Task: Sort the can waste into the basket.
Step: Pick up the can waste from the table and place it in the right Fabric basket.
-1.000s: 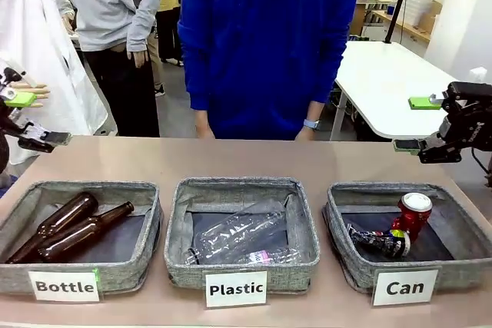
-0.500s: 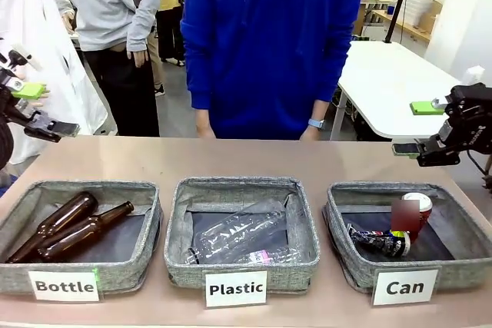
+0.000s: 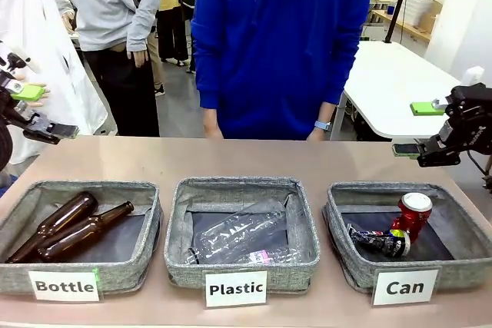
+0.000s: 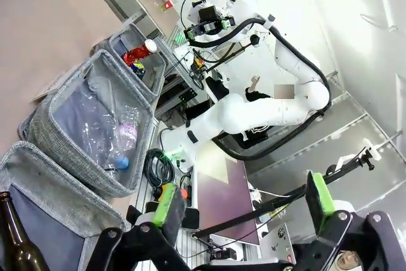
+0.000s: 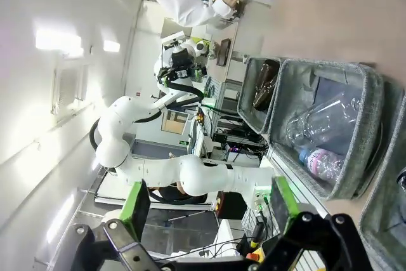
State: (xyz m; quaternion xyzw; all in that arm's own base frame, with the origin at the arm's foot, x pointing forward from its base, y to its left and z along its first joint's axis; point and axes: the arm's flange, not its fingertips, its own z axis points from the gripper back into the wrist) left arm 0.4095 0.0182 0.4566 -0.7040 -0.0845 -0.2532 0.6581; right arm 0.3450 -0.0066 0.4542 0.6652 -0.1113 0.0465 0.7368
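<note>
Cans both lie in the right-hand basket [image 3: 347, 255], the one labelled "Can": the red can [image 3: 413, 214] leans at the far right of its floor, and the black can [image 3: 379, 240] lies flat just left of it, touching it at its near end. Middle basket [image 3: 304, 247], labelled "Plastic", holds clear bottles [image 3: 238, 236]; left basket [image 3: 150, 224], labelled "Bottle", holds two brown bottles [image 3: 73, 228]. Left gripper [image 3: 27, 111] hangs at the far left edge above the table [image 3: 231, 160], its fingers spread and holding nothing. Right gripper [image 3: 419, 128] hangs at the far right, above and beyond the "Can" basket, fingers likewise spread and empty. A person in a blue top [image 3: 280, 44] stands at the far side, arms down.
</note>
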